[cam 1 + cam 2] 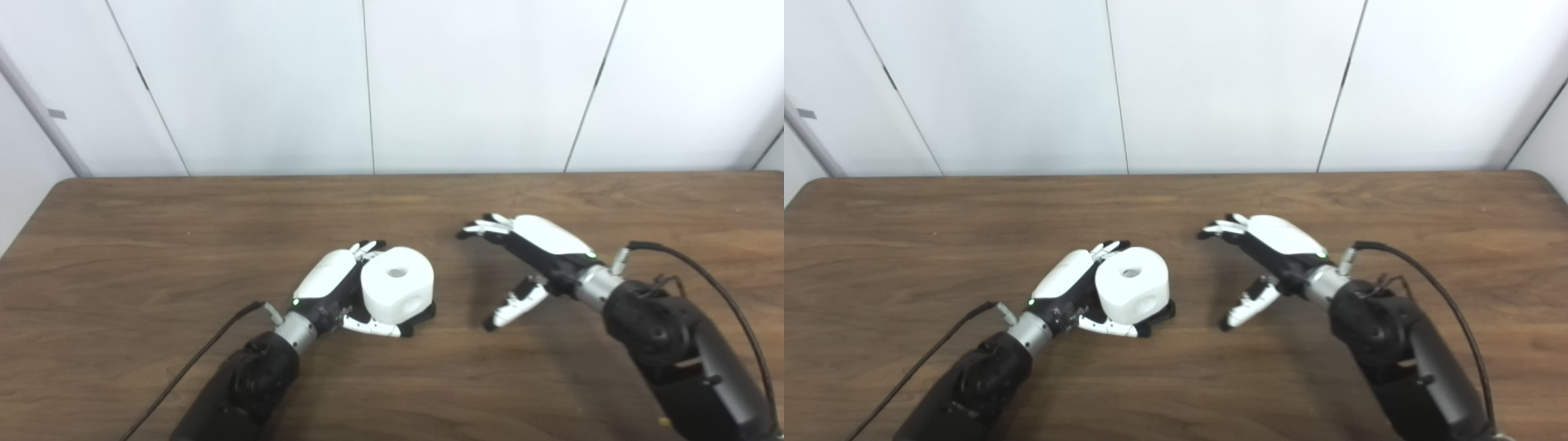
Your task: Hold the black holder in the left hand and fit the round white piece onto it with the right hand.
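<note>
The round white piece (pixel 397 284) is a thick, smooth, matte drum with a round hole in its top face and another hollow in its side wall. It sits on the black holder (pixel 424 313), of which only a dark edge shows beneath and to the right of the drum; the holder's shape is mostly hidden. Both rest low over the wooden table (pixel 184 233), whose brown top has a visible grain, a little left of centre.

The left hand (pixel 334 285) lies with its glossy white back turned up and to the left, its forearm coming in from the lower left. Its fingers curl around the far side of the white piece and its thumb reaches under the near side, so it is clasped on the piece and holder together.

The right hand (pixel 527 257) hovers apart to the right, palm facing the white piece, fingers stretched and thumb hanging down, spread wide and holding nothing.
</note>
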`<state>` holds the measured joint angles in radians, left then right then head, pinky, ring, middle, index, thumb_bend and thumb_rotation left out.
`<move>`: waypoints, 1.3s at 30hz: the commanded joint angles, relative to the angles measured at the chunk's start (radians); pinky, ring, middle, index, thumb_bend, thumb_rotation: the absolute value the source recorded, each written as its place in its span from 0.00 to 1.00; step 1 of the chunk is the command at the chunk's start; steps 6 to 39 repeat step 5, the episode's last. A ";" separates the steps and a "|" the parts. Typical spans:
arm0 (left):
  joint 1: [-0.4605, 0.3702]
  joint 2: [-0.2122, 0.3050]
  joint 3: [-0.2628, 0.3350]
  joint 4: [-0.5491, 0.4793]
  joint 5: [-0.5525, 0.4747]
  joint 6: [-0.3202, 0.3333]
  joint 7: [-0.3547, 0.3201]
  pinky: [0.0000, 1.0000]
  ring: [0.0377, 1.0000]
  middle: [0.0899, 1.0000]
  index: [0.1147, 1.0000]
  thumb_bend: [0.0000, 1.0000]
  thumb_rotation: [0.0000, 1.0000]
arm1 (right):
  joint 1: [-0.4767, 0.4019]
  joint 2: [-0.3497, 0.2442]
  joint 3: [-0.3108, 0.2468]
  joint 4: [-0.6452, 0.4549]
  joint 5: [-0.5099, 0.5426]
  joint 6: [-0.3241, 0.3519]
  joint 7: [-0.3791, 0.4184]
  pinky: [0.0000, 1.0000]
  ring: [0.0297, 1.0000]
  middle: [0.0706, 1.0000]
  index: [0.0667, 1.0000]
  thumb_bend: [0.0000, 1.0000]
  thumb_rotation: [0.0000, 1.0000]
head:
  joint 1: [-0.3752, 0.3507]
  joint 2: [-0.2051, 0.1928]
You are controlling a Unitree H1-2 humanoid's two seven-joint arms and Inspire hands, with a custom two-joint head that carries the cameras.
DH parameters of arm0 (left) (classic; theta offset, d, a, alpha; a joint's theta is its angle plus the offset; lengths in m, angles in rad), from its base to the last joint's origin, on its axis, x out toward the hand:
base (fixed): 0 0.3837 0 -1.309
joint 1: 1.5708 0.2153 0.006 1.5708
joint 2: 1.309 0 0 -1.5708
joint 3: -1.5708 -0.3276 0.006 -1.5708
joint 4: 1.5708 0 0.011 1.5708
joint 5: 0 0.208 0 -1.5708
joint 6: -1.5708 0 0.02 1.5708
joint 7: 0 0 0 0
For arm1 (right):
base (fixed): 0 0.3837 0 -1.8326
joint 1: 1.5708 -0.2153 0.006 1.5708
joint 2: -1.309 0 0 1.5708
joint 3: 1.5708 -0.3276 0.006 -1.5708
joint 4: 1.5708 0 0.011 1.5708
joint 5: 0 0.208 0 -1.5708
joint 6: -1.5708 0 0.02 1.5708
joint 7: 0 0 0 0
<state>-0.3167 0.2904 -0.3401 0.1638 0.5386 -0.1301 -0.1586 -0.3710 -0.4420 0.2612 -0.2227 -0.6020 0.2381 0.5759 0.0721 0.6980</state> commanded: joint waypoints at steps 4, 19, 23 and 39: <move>-0.015 0.043 0.004 -0.020 0.012 0.071 -0.074 1.00 1.00 0.99 0.96 1.00 0.18 | -0.050 -0.055 -0.022 -0.103 0.064 0.089 0.089 0.96 1.00 1.00 0.96 0.92 0.06 | -0.013 -0.001; -0.015 0.049 0.004 -0.019 0.011 0.065 -0.078 1.00 1.00 1.00 0.98 1.00 0.18 | -0.055 -0.063 -0.020 -0.118 0.073 0.115 0.113 0.96 1.00 1.00 0.98 0.92 0.07 | -0.017 -0.003; -0.015 0.049 0.004 -0.019 0.011 0.065 -0.078 1.00 1.00 1.00 0.98 1.00 0.18 | -0.055 -0.063 -0.020 -0.118 0.073 0.115 0.113 0.96 1.00 1.00 0.98 0.92 0.07 | -0.017 -0.003; -0.015 0.049 0.004 -0.019 0.011 0.065 -0.078 1.00 1.00 1.00 0.98 1.00 0.18 | -0.055 -0.063 -0.020 -0.118 0.073 0.115 0.113 0.96 1.00 1.00 0.98 0.92 0.07 | -0.017 -0.003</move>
